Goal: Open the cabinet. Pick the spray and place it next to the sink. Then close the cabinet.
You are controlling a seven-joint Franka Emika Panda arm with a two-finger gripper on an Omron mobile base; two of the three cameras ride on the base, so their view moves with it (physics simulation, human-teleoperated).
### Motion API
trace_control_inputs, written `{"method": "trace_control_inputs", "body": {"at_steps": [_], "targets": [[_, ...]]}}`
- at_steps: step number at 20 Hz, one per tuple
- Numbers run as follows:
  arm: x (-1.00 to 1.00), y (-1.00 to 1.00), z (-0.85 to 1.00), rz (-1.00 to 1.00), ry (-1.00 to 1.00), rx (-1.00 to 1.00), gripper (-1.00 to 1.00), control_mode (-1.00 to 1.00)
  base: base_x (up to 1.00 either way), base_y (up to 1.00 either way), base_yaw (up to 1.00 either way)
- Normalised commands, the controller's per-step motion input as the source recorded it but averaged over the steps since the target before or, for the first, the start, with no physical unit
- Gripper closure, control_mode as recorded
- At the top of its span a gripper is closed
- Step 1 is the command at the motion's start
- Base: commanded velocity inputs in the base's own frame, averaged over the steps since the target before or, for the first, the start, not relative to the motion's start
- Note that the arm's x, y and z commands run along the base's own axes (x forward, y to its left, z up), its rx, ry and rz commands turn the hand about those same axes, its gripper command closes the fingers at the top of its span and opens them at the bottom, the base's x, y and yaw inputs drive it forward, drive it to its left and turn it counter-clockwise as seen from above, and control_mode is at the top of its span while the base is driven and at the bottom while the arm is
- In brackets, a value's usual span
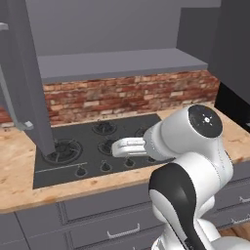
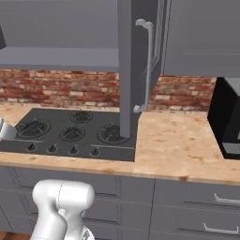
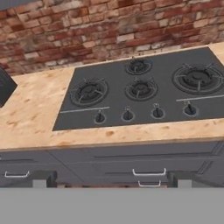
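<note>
2 small dark fingertips (image 3: 39, 183) of my gripper (image 3: 111, 183) stand as far apart as they go, with nothing between them and nothing touched. Below them lies the black 4-burner hob (image 3: 140, 89), set in a pale speckled wooden counter (image 3: 35, 113), with a red brick wall (image 3: 109, 26) behind the hob. Above the hob's right edge, 1 door (image 2: 126, 70) of the dark-grey panelled wall cabinet (image 2: 201, 37) stands swung out towards me, its long silver bar handle (image 2: 149, 65) facing right. I cannot tell where the spray bottle stands. I expect it to be light, smooth and easily toppled, so I would pinch its slim body below the nozzle. The door should swing stiffly by its handle.
</note>
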Motion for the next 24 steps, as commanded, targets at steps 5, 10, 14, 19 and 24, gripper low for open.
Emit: {"method": "trace_control_inputs", "body": {"at_steps": [5,10,14,19,24], "targets": [[0.00,0.00,0.00,0.00,0.00,0.00,-1.00,1.00,-0.01,0.00,0.24],[0.00,0.00,0.00,0.00,0.00,0.00,-1.00,1.00,0.00,0.00,0.22],[0.00,0.00,0.00,0.00,0.00,0.00,-1.00,1.00,0.00,0.00,0.26],[0.00,0.00,0.00,0.00,0.00,0.00,-1.00,1.00,0.11,0.00,0.04],[0.00,0.00,0.00,0.00,0.00,0.00,-1.00,1.00,0.00,0.00,0.00]]}}
